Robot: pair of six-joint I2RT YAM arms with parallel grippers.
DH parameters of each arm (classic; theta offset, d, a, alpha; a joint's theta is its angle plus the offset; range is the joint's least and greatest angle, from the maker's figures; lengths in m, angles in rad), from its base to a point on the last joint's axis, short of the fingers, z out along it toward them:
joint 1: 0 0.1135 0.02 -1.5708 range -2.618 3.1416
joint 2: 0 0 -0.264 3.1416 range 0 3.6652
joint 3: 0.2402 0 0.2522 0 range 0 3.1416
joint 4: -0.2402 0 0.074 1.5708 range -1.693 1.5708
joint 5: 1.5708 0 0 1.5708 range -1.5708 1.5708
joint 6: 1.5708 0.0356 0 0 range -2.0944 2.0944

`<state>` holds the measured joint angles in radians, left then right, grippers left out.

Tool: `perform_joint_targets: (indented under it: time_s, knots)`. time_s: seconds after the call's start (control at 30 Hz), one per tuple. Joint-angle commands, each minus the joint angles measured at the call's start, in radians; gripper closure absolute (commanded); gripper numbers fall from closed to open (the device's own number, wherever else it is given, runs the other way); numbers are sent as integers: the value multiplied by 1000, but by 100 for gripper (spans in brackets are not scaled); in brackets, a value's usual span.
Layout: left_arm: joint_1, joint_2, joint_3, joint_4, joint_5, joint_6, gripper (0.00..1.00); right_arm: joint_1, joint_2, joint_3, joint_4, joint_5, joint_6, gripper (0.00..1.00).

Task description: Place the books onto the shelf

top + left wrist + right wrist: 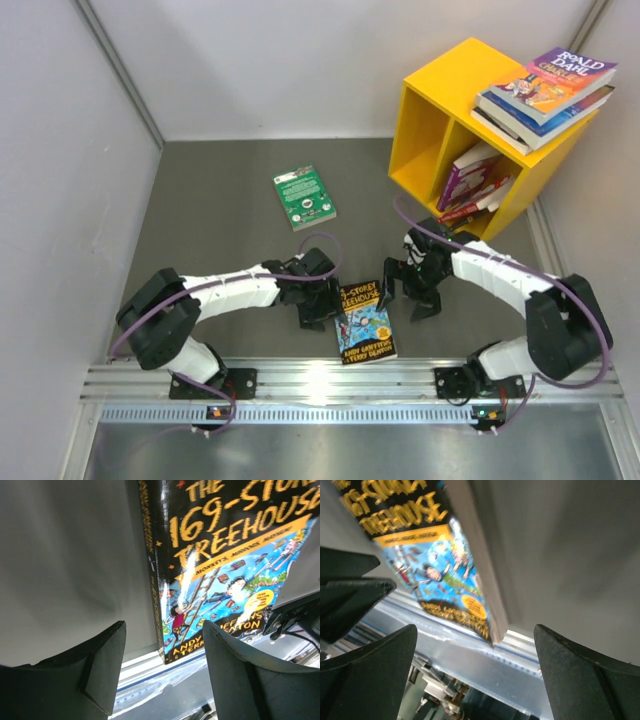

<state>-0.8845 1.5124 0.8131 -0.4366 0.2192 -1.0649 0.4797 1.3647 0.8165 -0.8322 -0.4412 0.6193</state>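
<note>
A black and blue "Storey Treehouse" book (pixel 365 322) (pixel 225 555) (pixel 435 575) lies flat at the table's near edge, between my two grippers. My left gripper (pixel 314 316) (pixel 165 665) hangs just left of its spine, open and holding nothing. On the book's right, my right gripper (pixel 406 298) (pixel 475 675) stands wide open, also holding nothing. A green book (pixel 305 197) lies flat further back. The yellow shelf (pixel 440 95) stands at the back right, tilted. Several books (pixel 475 185) lean in its right compartment, and a few more (pixel 548 88) are stacked on its top.
A metal rail (pixel 330 385) runs along the near edge just in front of the Treehouse book. Grey walls close in the left, back and right sides. The shelf's left compartment (pixel 418 135) holds nothing that I can see.
</note>
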Motion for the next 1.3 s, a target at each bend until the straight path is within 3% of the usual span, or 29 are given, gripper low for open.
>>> perform_joint_targets:
  time_s: [0.0, 0.23, 0.4, 0.47, 0.5, 0.67, 0.8, 1.07, 1.27]
  knots:
    - [-17, -18, -46, 134, -30, -115, 32, 8, 84, -39, 159, 22, -46, 0]
    - [-19, -15, -153, 278, -47, -173, 32, 66, 174, -154, 422, -22, 13, 0]
    - [-18, 35, -235, 547, -8, -245, 32, 85, 203, -263, 650, -65, 103, 2]
    - [-18, 45, -259, 610, 3, -263, 32, 86, 206, -309, 718, -105, 152, 9]
    - [-18, 46, -264, 645, 5, -268, 33, 86, 194, -318, 751, -117, 164, 24]
    - [-16, -15, -266, 665, -18, -262, 33, 88, 81, -277, 642, -76, 142, 65]
    - [-2, -93, -229, 543, -52, -222, 33, 88, -63, -192, 500, -12, 126, 81]
    - [19, -387, -97, 139, -242, -84, 28, 83, -197, 177, 288, 22, 152, 100]
    - [31, -584, -86, 257, -323, -75, 17, 76, -116, 444, 231, -33, 184, 100]
